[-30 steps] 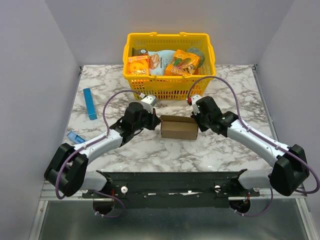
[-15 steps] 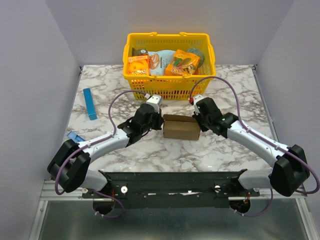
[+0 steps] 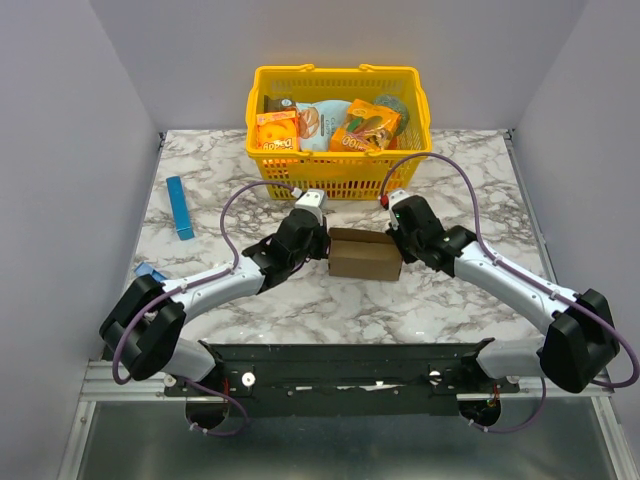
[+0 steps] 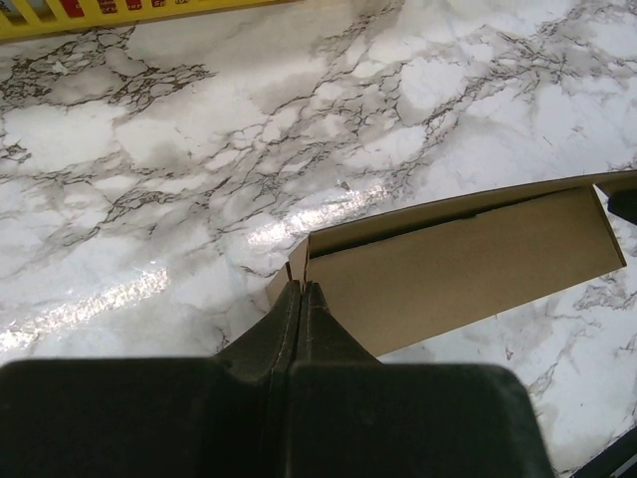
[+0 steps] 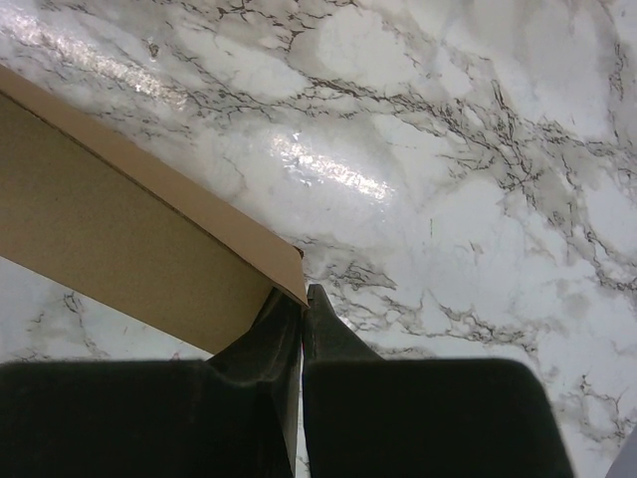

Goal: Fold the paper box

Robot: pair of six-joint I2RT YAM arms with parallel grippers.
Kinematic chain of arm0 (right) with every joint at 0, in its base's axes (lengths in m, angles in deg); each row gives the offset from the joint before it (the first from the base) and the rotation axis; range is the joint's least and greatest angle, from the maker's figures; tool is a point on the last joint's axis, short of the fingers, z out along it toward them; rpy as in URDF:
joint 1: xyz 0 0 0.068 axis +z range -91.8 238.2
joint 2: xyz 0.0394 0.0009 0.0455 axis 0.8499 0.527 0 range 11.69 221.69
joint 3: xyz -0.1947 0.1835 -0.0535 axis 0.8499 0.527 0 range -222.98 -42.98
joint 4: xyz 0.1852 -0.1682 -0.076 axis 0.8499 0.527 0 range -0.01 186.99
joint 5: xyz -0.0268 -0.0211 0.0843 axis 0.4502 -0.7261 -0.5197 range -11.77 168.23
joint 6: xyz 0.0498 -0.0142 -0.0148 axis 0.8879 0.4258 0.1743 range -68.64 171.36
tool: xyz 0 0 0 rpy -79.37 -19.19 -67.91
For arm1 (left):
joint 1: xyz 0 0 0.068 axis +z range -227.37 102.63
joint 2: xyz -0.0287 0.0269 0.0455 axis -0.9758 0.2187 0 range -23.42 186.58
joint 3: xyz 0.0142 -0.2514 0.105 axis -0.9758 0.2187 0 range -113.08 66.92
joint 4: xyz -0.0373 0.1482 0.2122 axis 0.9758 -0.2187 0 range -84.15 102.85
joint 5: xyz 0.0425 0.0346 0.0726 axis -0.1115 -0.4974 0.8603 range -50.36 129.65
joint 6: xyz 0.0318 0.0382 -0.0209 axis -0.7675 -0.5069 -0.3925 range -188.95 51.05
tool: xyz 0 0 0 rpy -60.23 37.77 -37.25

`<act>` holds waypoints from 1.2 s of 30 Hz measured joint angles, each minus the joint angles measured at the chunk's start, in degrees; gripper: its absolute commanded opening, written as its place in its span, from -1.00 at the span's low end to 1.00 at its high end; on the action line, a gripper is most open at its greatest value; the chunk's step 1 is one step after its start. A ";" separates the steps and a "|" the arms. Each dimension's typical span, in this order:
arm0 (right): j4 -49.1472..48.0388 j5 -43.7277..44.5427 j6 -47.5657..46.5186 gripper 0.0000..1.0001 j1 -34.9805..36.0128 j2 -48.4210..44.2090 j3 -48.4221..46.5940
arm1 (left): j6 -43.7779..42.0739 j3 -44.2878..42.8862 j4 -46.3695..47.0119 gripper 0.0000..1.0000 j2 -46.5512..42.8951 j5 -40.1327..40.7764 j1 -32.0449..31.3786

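Top external view: a brown paper box (image 3: 362,256) lies mid-desk (image 3: 450,300), near side of a yellow basket (image 3: 338,170). The left hand (image 3: 318,240), fingers pressed together, touches its left end. The right hand (image 3: 397,232), likewise closed, touches its right end. The step appears to be tucking end flaps, so next both hands should push inward evenly.

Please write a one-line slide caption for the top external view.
Left gripper and right gripper, jaws shut, flank the paper box on the marble table, near a yellow basket.
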 measured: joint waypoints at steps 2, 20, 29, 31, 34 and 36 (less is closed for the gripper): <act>-0.02 0.13 0.00 -0.81 0.00 0.00 0.02 | 0.57 0.00 0.00 -1.00 0.00 0.26 -0.11; -0.20 1.40 0.02 -0.84 0.00 -0.13 0.44 | 4.00 0.02 1.07 -1.00 0.66 0.57 -0.63; -0.17 1.95 0.02 -0.85 0.00 -0.48 0.72 | 4.17 1.68 4.26 -1.00 0.94 1.77 -1.33; -0.17 1.95 0.02 -0.85 0.00 -0.48 0.72 | 4.17 2.08 4.94 -1.00 0.94 2.78 -1.86; -0.15 2.12 0.04 -0.85 0.00 -0.50 0.74 | 4.13 2.64 5.60 -1.00 0.81 4.76 -3.04; -0.13 2.32 0.04 -0.85 0.00 -0.59 0.74 | 4.13 2.82 5.66 -1.00 0.70 6.12 -3.87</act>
